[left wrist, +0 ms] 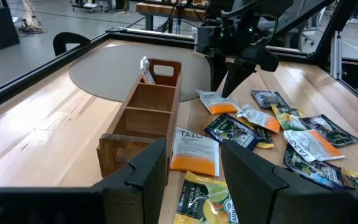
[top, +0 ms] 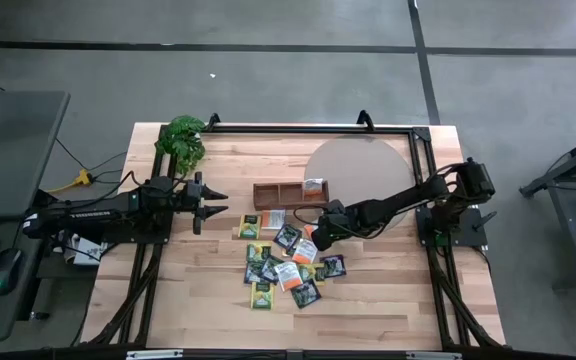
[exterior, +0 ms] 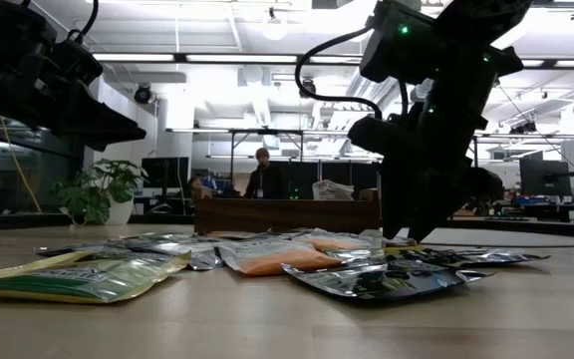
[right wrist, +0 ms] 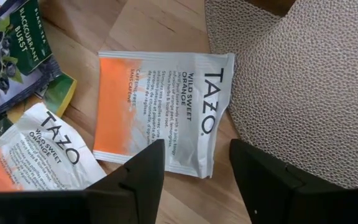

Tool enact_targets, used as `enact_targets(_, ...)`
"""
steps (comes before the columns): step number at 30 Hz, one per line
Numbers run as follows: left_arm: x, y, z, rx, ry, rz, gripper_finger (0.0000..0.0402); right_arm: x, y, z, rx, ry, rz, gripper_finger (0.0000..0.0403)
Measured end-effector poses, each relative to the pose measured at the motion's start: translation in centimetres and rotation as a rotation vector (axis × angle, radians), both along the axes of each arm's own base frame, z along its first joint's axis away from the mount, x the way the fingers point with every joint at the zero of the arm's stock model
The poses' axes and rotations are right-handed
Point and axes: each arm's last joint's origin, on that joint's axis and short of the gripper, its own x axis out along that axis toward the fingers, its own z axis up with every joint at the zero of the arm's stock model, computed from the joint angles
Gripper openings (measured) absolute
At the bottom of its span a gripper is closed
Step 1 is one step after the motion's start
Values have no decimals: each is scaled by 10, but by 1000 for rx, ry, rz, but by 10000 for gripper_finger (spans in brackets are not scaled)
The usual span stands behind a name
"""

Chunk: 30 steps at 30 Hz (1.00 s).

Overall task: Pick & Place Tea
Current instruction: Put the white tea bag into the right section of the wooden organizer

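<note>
Several small tea sachets (top: 286,262) lie flat on the wooden table, in front of the brown three-compartment tray (top: 268,194). One sachet (top: 314,186) stands in the tray's right compartment. My right gripper (right wrist: 194,163) is open, pointing down close over an orange-white sachet (right wrist: 160,112) that lies by the round mat's edge. One finger stands on either side of the sachet's near edge, and I cannot tell whether they touch it. My left gripper (top: 212,201) is open and empty, held level above the table to the left of the tray (left wrist: 145,118).
A round speckled mat (top: 363,170) lies behind and right of the tray. A leafy green plant (top: 182,140) stands at the far left corner. A black frame (top: 418,135) runs along the table's far and right edges. People sit in the room beyond (exterior: 262,175).
</note>
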Motion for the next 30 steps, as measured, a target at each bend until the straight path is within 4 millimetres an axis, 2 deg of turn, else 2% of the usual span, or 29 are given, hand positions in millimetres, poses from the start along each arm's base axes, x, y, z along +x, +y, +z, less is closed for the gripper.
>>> enact_targets(13, 0, 0, 0, 0, 0, 0, 150, 0, -5, -4, -8, 19, -4, 169)
enact_targets(24, 0, 0, 0, 0, 0, 0, 150, -1, -6, -5, -28, 40, 10, 126)
enact_targets(30, 0, 0, 0, 0, 0, 0, 150, -2, -7, -5, -40, 51, 26, 81)
